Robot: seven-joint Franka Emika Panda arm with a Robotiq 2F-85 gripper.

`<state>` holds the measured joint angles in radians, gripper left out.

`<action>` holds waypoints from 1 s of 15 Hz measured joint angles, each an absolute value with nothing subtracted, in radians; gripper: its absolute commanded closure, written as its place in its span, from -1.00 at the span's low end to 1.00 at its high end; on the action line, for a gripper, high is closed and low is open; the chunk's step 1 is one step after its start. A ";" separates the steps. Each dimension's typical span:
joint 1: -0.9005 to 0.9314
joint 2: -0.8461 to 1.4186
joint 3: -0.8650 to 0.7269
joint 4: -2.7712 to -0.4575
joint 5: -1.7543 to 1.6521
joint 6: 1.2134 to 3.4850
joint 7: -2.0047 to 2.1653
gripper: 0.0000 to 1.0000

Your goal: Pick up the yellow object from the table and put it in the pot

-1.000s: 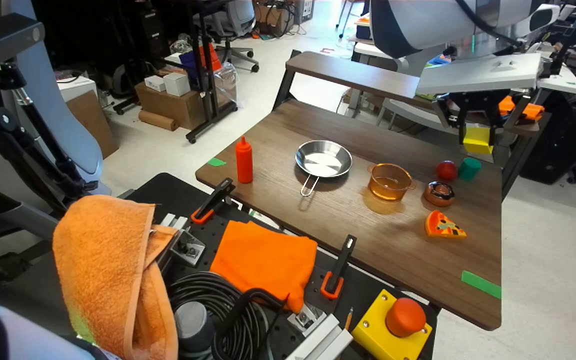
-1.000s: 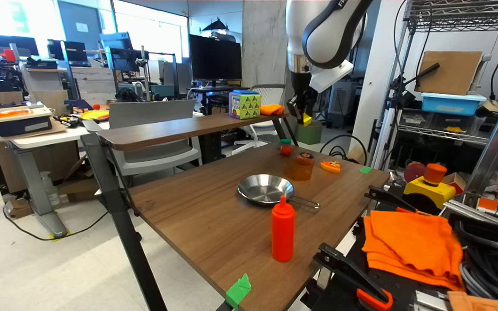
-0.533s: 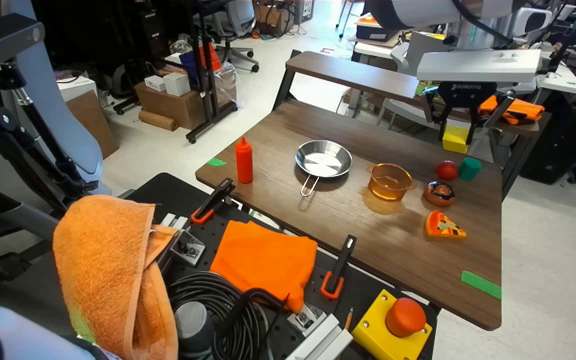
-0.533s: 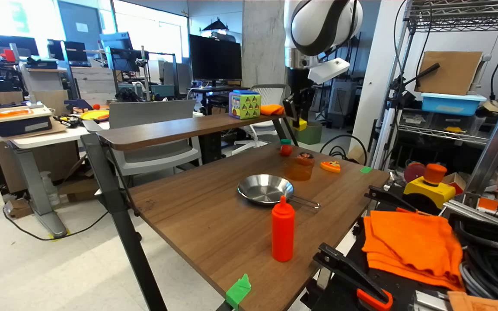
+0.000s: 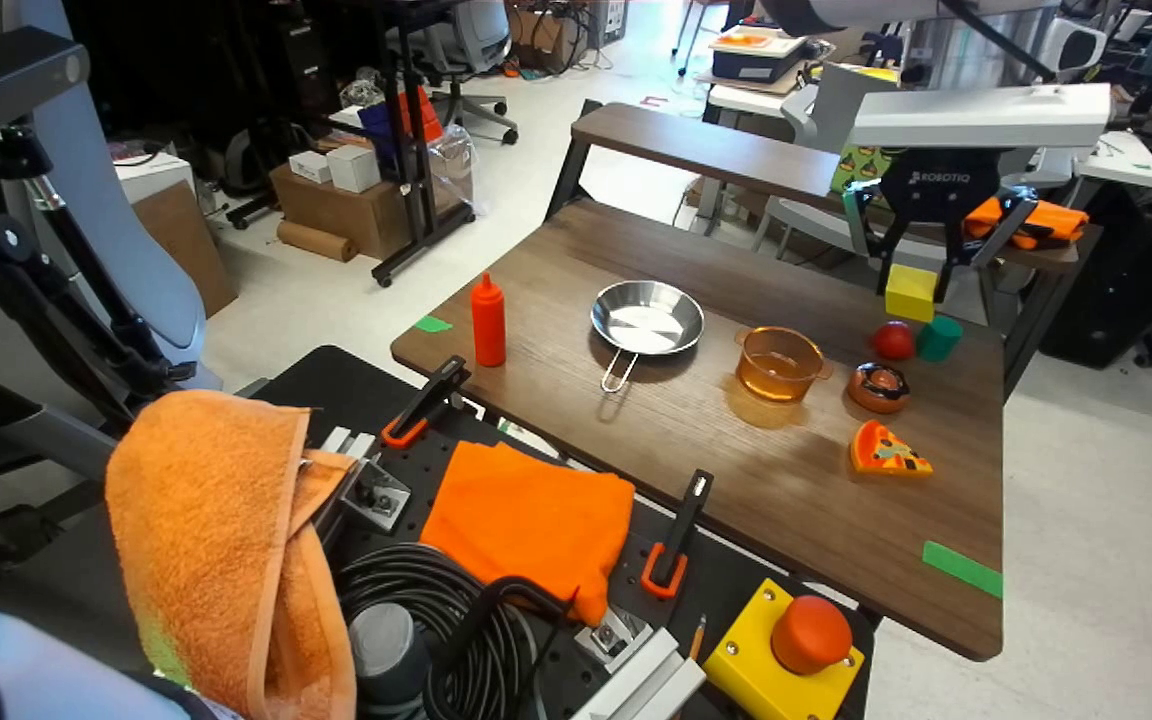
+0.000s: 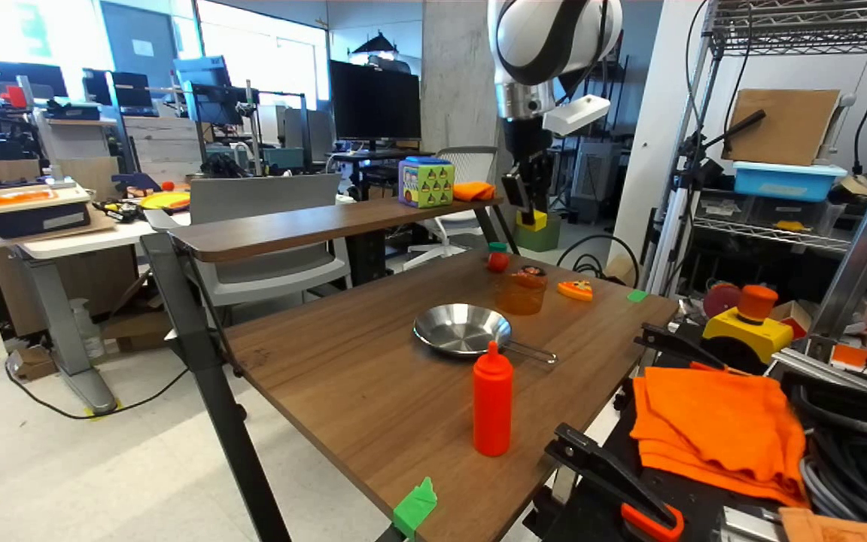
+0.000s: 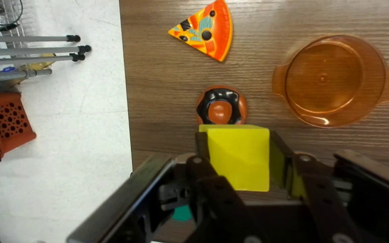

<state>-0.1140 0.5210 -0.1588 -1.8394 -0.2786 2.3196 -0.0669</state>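
My gripper [image 5: 911, 288] is shut on the yellow object [image 7: 240, 162], a small block pinched between its fingers [image 7: 201, 148]. In both exterior views the pair hangs in the air over the far end of the wooden table [image 5: 576, 420]. The pot [image 5: 776, 382] is a translucent amber container with two small side handles, standing upright on the table. In the wrist view the pot [image 7: 322, 77] lies up and to the right of the held block, apart from it, and nothing shows inside.
Near the pot lie a brown-black ring-shaped piece [image 5: 878, 388], a pizza-slice wedge [image 5: 888, 450], a red ball [image 5: 893, 341] and a green cylinder [image 5: 939, 338]. A silver pan [image 5: 648, 318] and a red bottle [image 6: 493, 403] stand farther along. A raised shelf [image 6: 328, 226] runs along one side.
The gripper has swung from a tilted pose to a more upright one, the yellow object staying in its grip. In an exterior view the block has shifted left, then slightly down.
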 measured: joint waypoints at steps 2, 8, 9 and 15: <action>-0.114 0.528 -0.160 -1.825 -0.295 2.304 -0.067 0.60; -0.083 0.553 -0.160 -1.753 -0.357 2.237 -0.065 0.60; -0.074 0.559 -0.160 -1.739 -0.367 2.223 -0.065 0.60; -0.031 0.584 -0.157 -1.679 -0.408 2.175 -0.065 0.60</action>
